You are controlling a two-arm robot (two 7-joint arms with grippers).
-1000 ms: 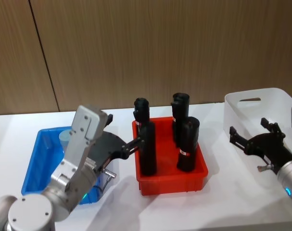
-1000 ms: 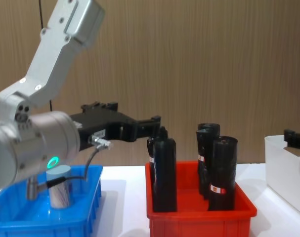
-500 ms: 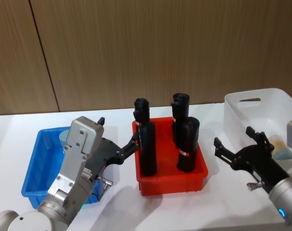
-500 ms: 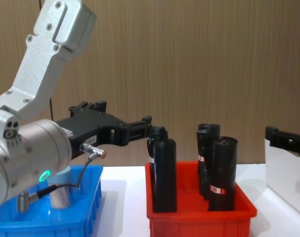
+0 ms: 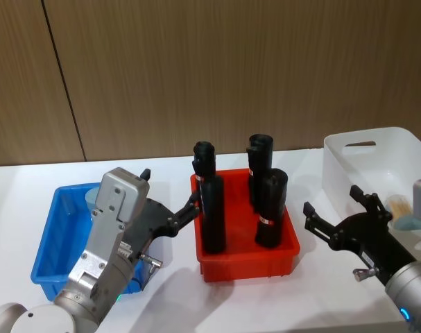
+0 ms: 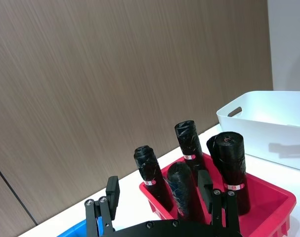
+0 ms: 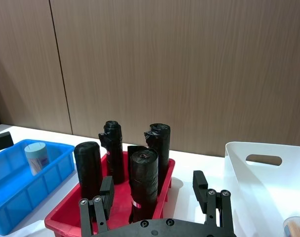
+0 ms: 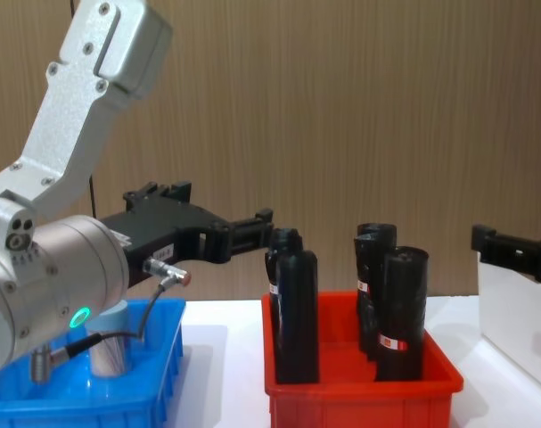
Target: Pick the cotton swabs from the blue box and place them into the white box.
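L gripper (image 5: 168, 189) nearer the swab tub (image 5: 92, 197); both grippers splayed wide, holding nothing.
Tub upright, axis vertical, in blue box (image 5: 52, 236) far corner, 9 o'clock of L gripper in head view. R gripper (image 5: 332, 201) by white box (image 5: 345, 166); second tub (image 5: 404, 214) inside, at its 3 o'clock. Tubs: clear hard plastic, smooth round lids.

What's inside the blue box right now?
One cotton swabs tub stands upright near the far wall of the blue box. The left arm covers the box's near right part, so anything there is hidden.
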